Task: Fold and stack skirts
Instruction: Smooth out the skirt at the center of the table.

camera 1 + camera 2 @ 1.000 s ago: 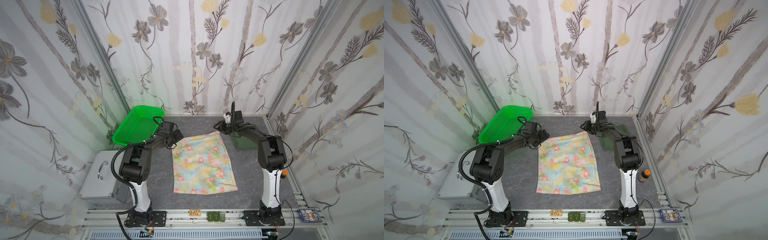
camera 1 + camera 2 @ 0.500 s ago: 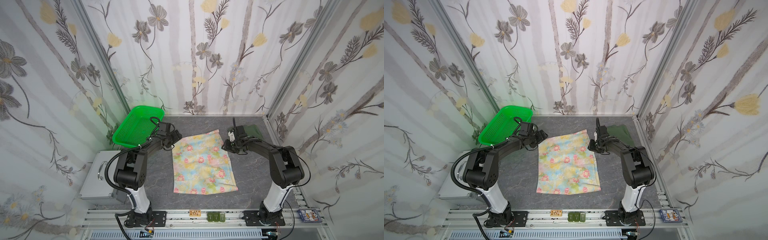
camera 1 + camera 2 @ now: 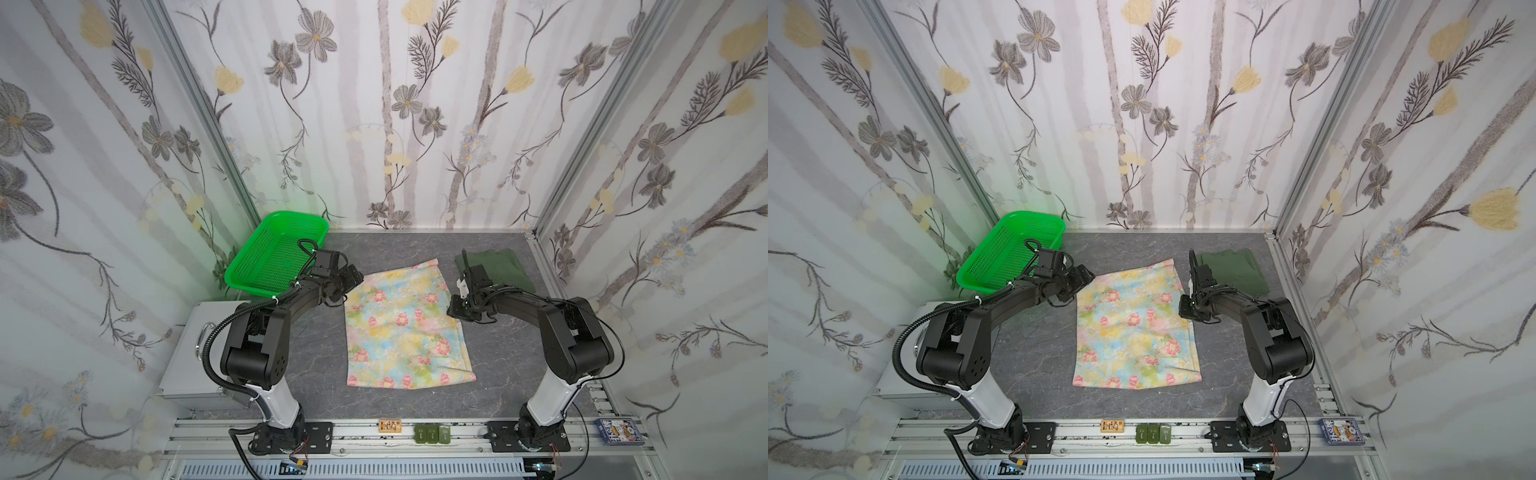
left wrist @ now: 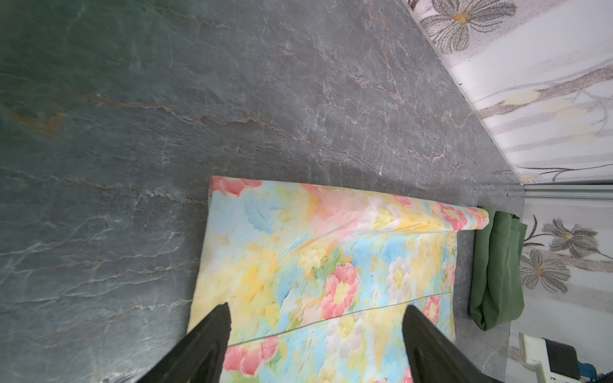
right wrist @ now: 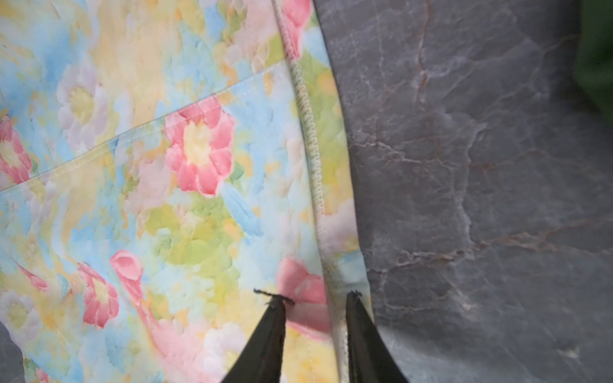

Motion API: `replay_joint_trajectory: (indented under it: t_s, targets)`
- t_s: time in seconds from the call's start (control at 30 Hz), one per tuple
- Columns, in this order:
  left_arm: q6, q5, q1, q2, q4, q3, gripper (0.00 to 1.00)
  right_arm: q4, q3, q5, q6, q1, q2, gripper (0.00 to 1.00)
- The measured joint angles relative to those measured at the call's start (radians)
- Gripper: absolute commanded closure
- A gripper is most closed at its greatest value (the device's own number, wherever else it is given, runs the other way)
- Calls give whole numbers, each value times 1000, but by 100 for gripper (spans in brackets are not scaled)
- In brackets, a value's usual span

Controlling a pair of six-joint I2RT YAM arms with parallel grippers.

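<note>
The light, limp floral skirt (image 3: 405,328) lies flat on the table (image 3: 399,249); pinch its side edges, where your left gripper (image 4: 315,311) gapes empty and your right gripper (image 5: 316,298) sits half-closed astride the seam (image 5: 313,159), hold uncertain.

The spread skirt (image 3: 399,328) lies between the left gripper (image 3: 352,277) and right gripper (image 3: 453,309) (each over an edge). The folded skirt (image 3: 498,266) lies just behind the right one, and the basket (image 3: 257,270) behind the left.

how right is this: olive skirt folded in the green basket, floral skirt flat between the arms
One slip: the olive skirt sits folded on the table by the right wall, not in the green basket, as both top views show. The floral skirt part holds.
</note>
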Motion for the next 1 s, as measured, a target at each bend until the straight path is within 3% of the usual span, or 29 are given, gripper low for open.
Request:
replay_joint_trajectory:
  t_s: [0.13,0.4,0.63,1.0]
  targets:
    - [-3,0,0,0,0,-2,16,-1,2,-1,0,6,0,73]
    - [-3,0,0,0,0,-5,16,3,7,-4,1,8,8,99]
    - [-3,0,1,0,0,-8,16,-11,14,0,0,8,-19,100]
    - [-3,0,1,-6,0,-11,16,-79,49,111,-16,7,-61,100]
